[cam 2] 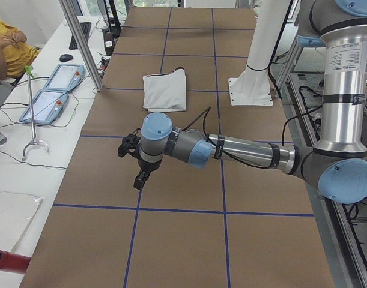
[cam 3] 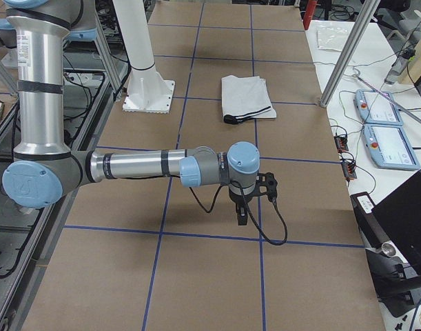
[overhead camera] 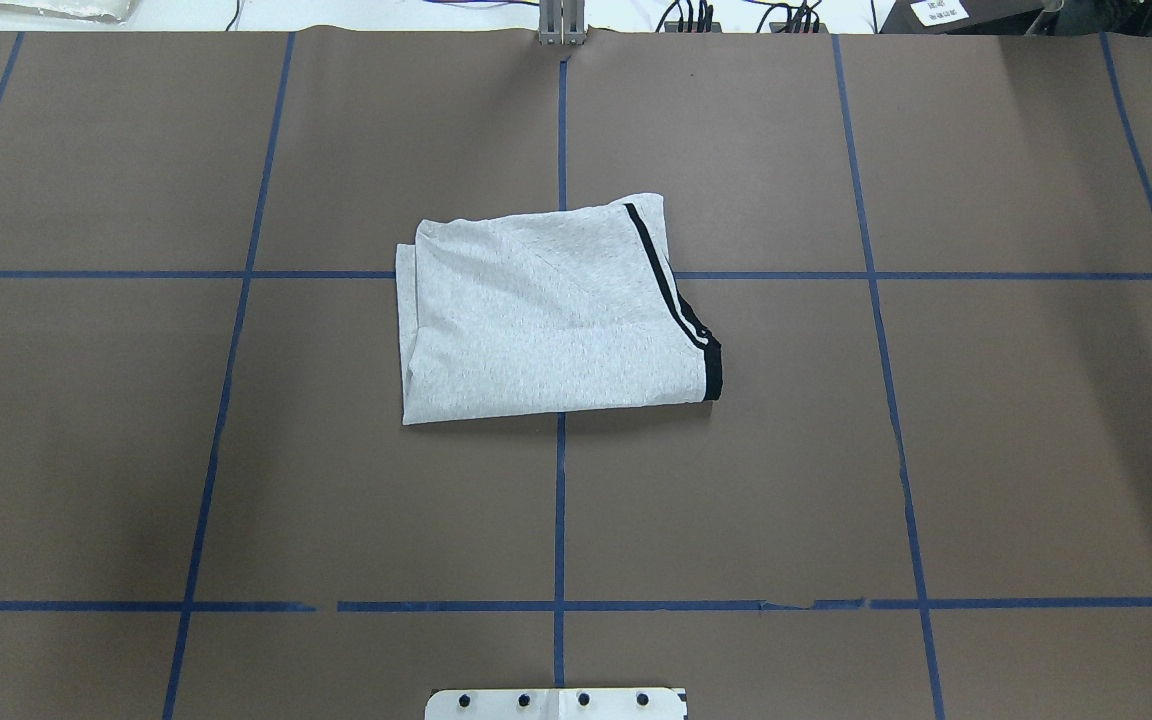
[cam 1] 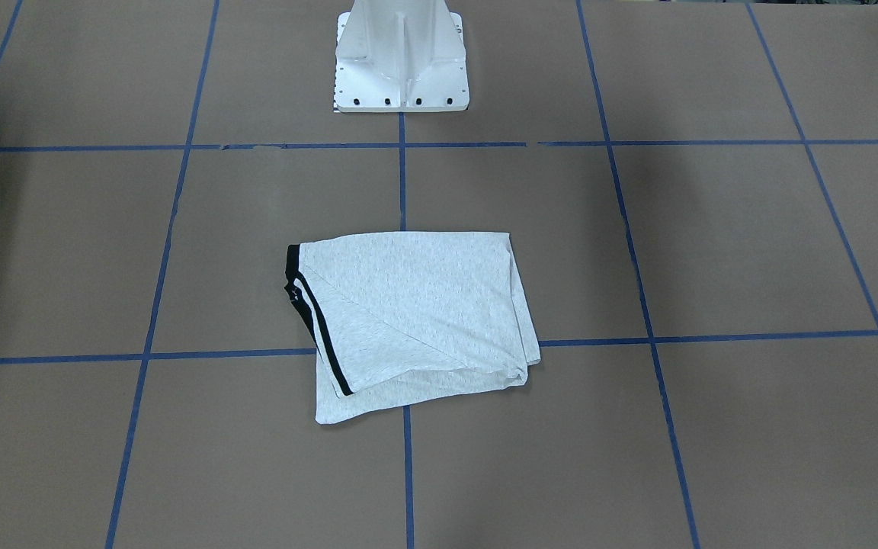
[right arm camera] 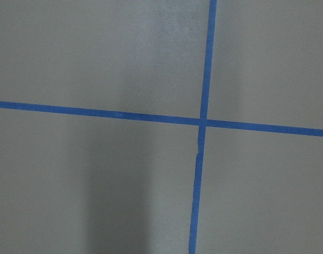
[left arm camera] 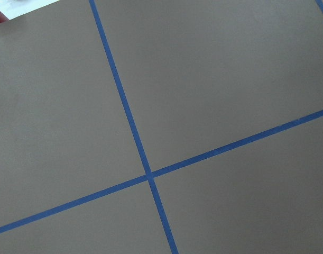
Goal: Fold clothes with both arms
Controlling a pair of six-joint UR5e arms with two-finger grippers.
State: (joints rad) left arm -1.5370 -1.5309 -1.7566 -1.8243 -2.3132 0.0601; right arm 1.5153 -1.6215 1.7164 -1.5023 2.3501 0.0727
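The clothes, a light grey T-shirt (cam 1: 416, 313) with black stripes along one edge, lie folded into a rough rectangle at the table's middle (overhead camera: 546, 320). Both arms are out of the front-facing and overhead views. In the exterior left view the near left arm reaches over bare table, its gripper (cam 2: 140, 177) pointing down, well short of the shirt (cam 2: 165, 90). In the exterior right view the near right arm does the same; its gripper (cam 3: 242, 215) hangs far from the shirt (cam 3: 246, 96). I cannot tell whether either gripper is open or shut. The wrist views show only brown table and blue tape, besides a bit of white bench and something red in the left one's corner.
The white pedestal base (cam 1: 401, 69) stands at the robot's side of the table. Blue tape lines (overhead camera: 560, 500) grid the brown surface. Teach pendants (cam 2: 48, 93) and a seated person (cam 2: 6, 51) are beside the table; the pendants (cam 3: 379, 124) lie on the operators' bench.
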